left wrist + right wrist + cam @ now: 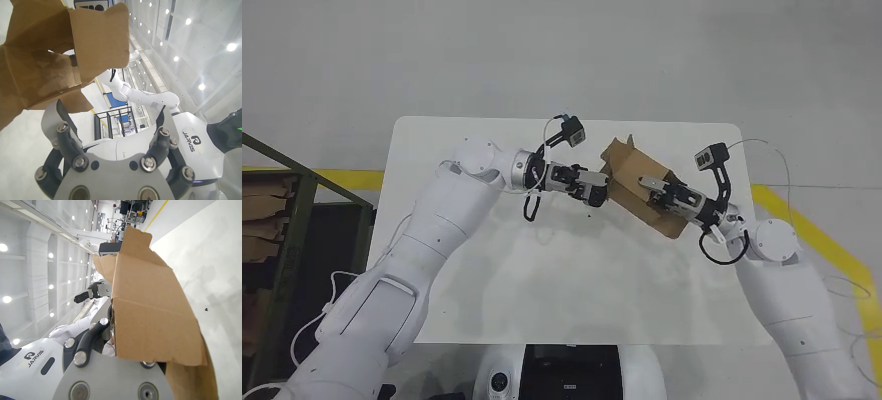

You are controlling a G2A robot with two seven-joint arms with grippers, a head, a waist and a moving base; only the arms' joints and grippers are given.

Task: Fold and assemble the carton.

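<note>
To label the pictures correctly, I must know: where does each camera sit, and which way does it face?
Top view: high on the robot, looking down at the table; left claw and right claw meet at the carton.
Left wrist view: on the left wrist, looking past the open left claw at the carton's flaps; right arm behind.
Right wrist view: on the right wrist, looking along the carton's side.
Shared: all three show the carton.

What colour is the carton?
The carton is plain brown cardboard; the right wrist view shows it best.
</note>
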